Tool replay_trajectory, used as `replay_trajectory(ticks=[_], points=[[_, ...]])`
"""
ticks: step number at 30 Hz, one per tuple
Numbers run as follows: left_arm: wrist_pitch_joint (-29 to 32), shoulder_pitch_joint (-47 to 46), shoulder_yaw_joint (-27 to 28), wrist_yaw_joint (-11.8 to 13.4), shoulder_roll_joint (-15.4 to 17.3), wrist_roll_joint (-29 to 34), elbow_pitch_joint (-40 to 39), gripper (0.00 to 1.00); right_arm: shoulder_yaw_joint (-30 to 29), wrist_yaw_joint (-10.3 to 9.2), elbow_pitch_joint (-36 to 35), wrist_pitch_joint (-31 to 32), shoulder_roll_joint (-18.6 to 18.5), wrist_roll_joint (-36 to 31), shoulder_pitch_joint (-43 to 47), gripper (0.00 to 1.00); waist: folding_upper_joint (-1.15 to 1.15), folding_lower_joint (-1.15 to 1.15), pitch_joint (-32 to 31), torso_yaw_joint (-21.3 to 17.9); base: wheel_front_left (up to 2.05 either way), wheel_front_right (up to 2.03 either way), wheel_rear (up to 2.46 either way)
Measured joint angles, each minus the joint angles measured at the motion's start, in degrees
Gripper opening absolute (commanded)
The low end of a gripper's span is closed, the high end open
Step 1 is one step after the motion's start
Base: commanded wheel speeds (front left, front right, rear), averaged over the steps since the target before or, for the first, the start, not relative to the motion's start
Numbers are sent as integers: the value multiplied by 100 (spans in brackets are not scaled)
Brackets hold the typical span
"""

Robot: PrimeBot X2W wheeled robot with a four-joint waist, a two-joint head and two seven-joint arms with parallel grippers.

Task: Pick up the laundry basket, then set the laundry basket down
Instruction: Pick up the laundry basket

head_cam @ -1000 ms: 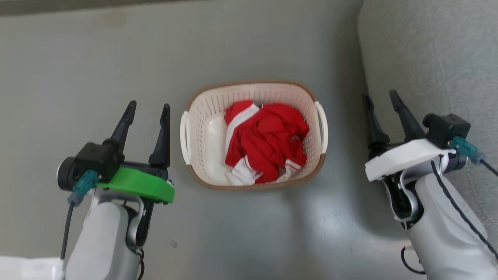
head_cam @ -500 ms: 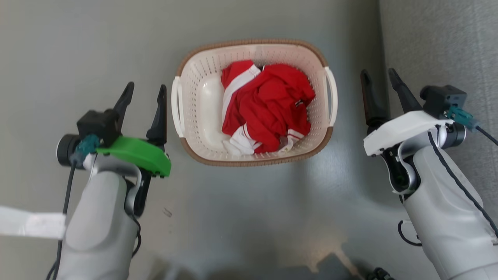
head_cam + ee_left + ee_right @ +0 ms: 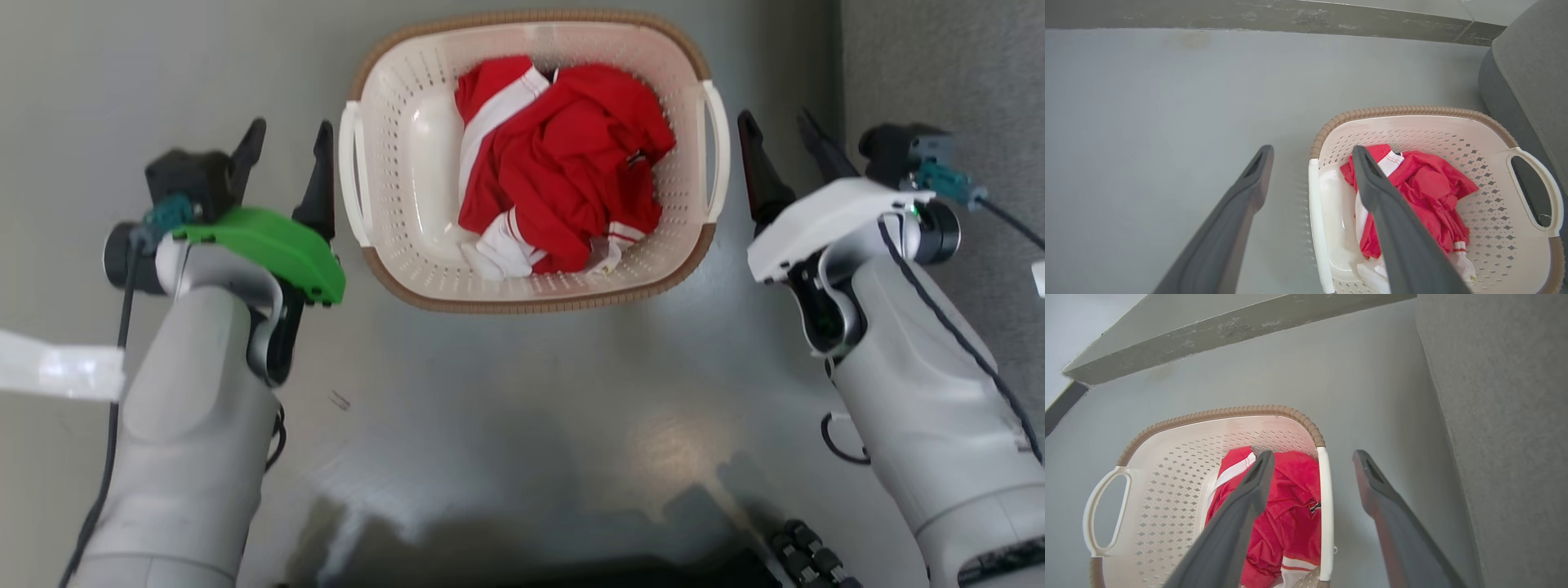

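The far rim of the small cream-white perforated plastic laundry basket (image 3: 392,163) runs close along the top edge of the head view. In the left wrist view its near corner (image 3: 1494,228) is cut off at the bottom. One dark finger in each wrist view crosses the crumpled red-and-white cloth garment (image 3: 563,155), hiding part of it. A dark ribbed object (image 3: 808,555) at the bottom edge is too cut off to identify.

The basket stands on the smooth grey floor (image 3: 163,65) just beside a grey upholstered piece of furniture (image 3: 939,65). The garment is all it holds, bunched toward its right half, with bare bottom showing on the left.

The basket's mouth faces up. Its long axis runs side to side across the robot, with a white loop handle at each end.

The left gripper (image 3: 291,126) has its fingers spread and holds nothing, its inner finger just beside the left handle (image 3: 351,188). The right gripper (image 3: 774,118) is likewise spread and empty, near the right handle (image 3: 718,155). Whether either finger touches a handle cannot be told. In each wrist view the near handle bar lies between that arm's fingers.
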Motion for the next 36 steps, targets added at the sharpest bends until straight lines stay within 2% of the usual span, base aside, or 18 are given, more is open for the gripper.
replay_trajectory(ticks=[19,30,31,32,33,35,36], points=[[237,-1054,-538,-26,-35,-83,1059,100,163,78,1087,129,162,8,-1156,100,0,0,1011,27,0,0,0],[382,-1454,-959,-43,-41,-510,1330,100,240,152,1551,66,197,60,-1530,100,0,0,1393,19,0,0,0],[382,-1477,-1002,-44,-41,-546,1370,100,247,153,1599,45,199,60,-1551,71,0,0,1414,19,0,0,0],[382,-1479,-1044,-44,-41,-569,1404,100,255,154,1646,43,201,62,-1567,56,0,0,1427,19,0,0,0],[382,-1479,-1081,-44,-41,-599,1433,100,260,163,1689,24,201,68,-1581,56,0,0,1434,19,0,0,0],[382,-1480,-1144,-44,-41,-687,1459,100,269,196,1749,-8,203,92,-1607,48,0,0,1439,17,0,0,0],[382,-1484,-1176,-44,-41,-717,1479,89,272,202,1783,-23,204,108,-1620,42,0,0,1440,15,0,0,0]])
